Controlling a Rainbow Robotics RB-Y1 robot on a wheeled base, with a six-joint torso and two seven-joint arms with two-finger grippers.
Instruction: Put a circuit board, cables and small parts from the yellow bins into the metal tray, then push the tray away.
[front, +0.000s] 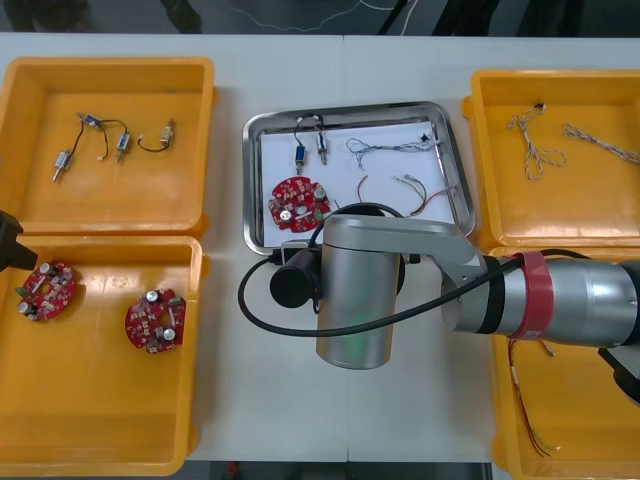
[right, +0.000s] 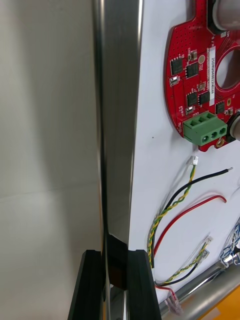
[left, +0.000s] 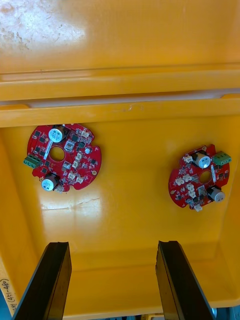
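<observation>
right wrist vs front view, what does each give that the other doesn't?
Right wrist view: the right gripper, jaws shut on the rim of the metal tray, plus the green connector on the tray's circuit board.
Front view: the yellow bins, two spare boards in the near left one, small metal parts in the far left one, the left gripper above the near left bin, and the right arm covering the tray's near edge.
Both: that circuit board and the cables on the tray's white inside.
</observation>
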